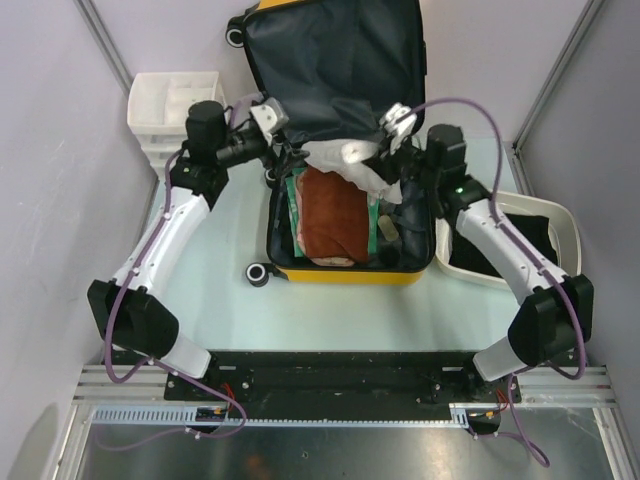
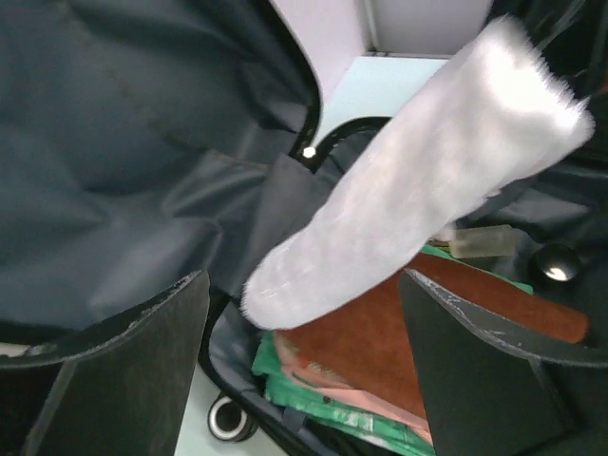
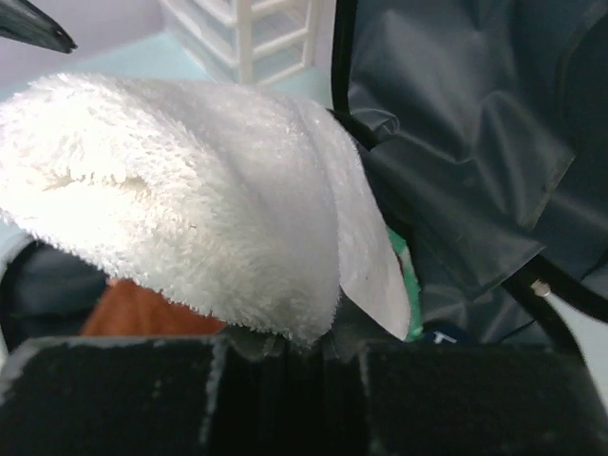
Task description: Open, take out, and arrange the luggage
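Observation:
The luggage (image 1: 340, 272), a yellow suitcase, lies open mid-table with its dark grey lined lid (image 1: 335, 50) standing up at the back. A white fluffy towel (image 1: 345, 160) hangs over the open half. My right gripper (image 1: 383, 152) is shut on its edge; in the right wrist view the towel (image 3: 180, 199) drapes out from the closed right gripper (image 3: 309, 347). My left gripper (image 1: 280, 135) stands open beside the towel's other end. In the left wrist view the towel (image 2: 418, 180) passes between the wide-apart fingers of the left gripper (image 2: 304, 285) without touching them.
Inside the case lie a folded brown towel (image 2: 380, 332), green cloth (image 2: 313, 389), a small bottle (image 2: 480, 242) and a black cap (image 2: 559, 264). A white drawer unit (image 1: 165, 105) stands back left. A white tub (image 1: 560, 215) with dark cloth sits right of the case.

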`<state>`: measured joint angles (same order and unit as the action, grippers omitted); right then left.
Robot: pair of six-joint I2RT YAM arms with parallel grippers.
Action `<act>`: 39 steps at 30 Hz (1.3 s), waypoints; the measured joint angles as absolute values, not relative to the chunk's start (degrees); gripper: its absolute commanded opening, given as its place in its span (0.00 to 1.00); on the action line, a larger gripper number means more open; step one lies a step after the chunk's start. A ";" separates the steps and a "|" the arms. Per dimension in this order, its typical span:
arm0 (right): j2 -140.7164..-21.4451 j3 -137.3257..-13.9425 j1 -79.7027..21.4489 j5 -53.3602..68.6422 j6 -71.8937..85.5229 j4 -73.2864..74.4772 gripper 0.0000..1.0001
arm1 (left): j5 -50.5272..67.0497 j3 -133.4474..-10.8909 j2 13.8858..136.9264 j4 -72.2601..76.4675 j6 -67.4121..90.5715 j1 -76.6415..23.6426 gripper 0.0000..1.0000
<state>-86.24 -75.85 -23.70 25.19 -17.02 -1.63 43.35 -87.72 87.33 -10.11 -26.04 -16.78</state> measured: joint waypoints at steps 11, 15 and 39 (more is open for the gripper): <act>-82.21 -83.18 -9.19 39.62 12.23 19.92 0.00 | 41.71 -87.88 86.78 -7.86 -18.11 -15.49 0.87; -80.20 -81.03 0.67 41.34 15.03 28.73 0.00 | 41.76 -86.39 86.78 -7.81 -16.86 -15.66 0.87; -81.65 -63.37 38.68 40.82 -2.28 32.73 0.00 | 42.50 -85.58 91.18 -6.79 -16.27 -18.74 0.87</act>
<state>-81.65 -63.37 38.68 40.82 -2.28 32.73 42.50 -85.58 91.18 -6.79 -16.27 -18.74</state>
